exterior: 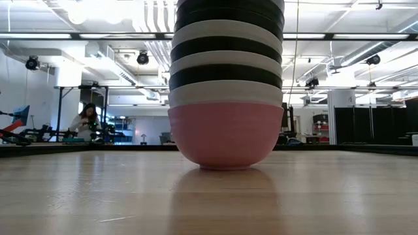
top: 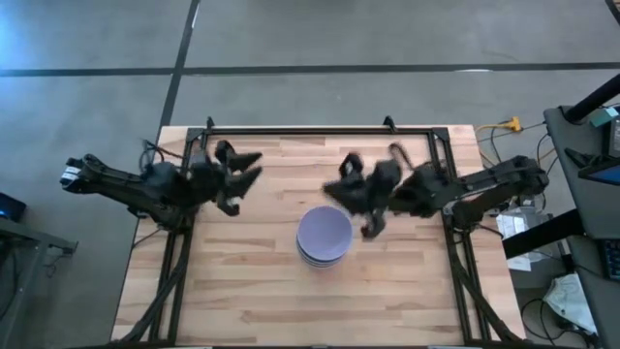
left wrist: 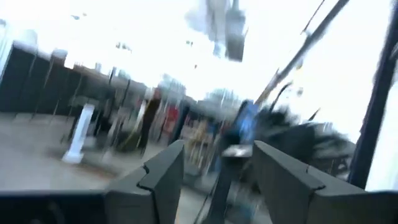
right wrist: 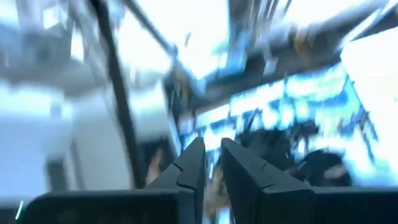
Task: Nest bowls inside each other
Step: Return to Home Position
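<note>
Closest, at desk level: bare wood of the desk (exterior: 72, 196) and, standing on it near the middle, the stack of bowls (exterior: 225, 78). At the foot, the pink bowl (exterior: 222, 134), upright, touching the wood. Nested above it, rim over rim: white, black, white, black, white, then black again up to the top edge of the low view. From above, capped by the lavender bowl (top: 324, 231), with only a sliver of lower rims peeking out on the near side. Nowhere on the wood any bowl lying alone. Judged from that: nesting done, every colour gathered into one tower, nothing left to pick up.

Farther back, on either side of the stack and touching none of it:
- The left hand (top: 255, 166), well apart from the bowls toward the left rear of the desk. Fingers spread with a plain gap in the left wrist view, holding nothing.
- The right hand (right wrist: 212, 144), near the stack on its right rear side. Fingers drawn narrow, almost together, also holding nothing.

Both wrist views aimed out at the room, not down at the wood.

Left to do, as a judgement: only settling both arms into their rest pose without brushing the tall stack, with the closer risk on the right side.

Farthest, beyond the desk: a lit workshop room, with a person (exterior: 85, 123) among equipment at the far left of the low view.
</note>
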You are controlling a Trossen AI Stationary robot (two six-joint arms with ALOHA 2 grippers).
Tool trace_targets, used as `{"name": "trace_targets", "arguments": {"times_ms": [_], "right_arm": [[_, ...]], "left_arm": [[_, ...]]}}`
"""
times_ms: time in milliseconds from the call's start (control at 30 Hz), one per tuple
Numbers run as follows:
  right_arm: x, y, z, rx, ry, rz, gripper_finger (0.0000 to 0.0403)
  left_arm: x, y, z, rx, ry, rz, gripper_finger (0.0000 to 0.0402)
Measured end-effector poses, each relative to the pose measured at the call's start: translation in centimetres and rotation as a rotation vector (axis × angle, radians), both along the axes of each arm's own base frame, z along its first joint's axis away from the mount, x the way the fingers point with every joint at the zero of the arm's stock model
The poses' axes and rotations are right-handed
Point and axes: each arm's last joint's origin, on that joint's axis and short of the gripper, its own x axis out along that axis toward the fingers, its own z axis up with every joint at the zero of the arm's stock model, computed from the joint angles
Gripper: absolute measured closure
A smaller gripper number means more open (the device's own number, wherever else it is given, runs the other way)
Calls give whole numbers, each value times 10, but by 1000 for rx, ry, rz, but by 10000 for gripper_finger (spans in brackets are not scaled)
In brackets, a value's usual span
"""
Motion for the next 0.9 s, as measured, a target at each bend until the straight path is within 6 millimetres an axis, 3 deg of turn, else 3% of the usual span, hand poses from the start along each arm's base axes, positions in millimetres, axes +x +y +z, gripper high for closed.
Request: {"name": "trace_targets", "arguments": {"times_ms": [167,333,533,667,833,900], "right_arm": [[-26,-25,10,46,-194,-80,381],[-82,-43,31,-16,-276,-164,394],[-178,-58,54,-79,-377,-319,394],[-237,-65,55,-122,-333,-382,394],[-287,-74,37,-98,-139,-439,394],[-300,-76,30,-67,-124,-457,394]], "left_arm": [[-14,2,21,45,-148,16,284],[-40,6,40,151,-231,21,386],[-81,16,52,204,-314,84,392],[-117,23,51,242,-313,112,400],[-154,33,37,252,-205,109,401],[-161,34,24,236,-141,74,401]]}}
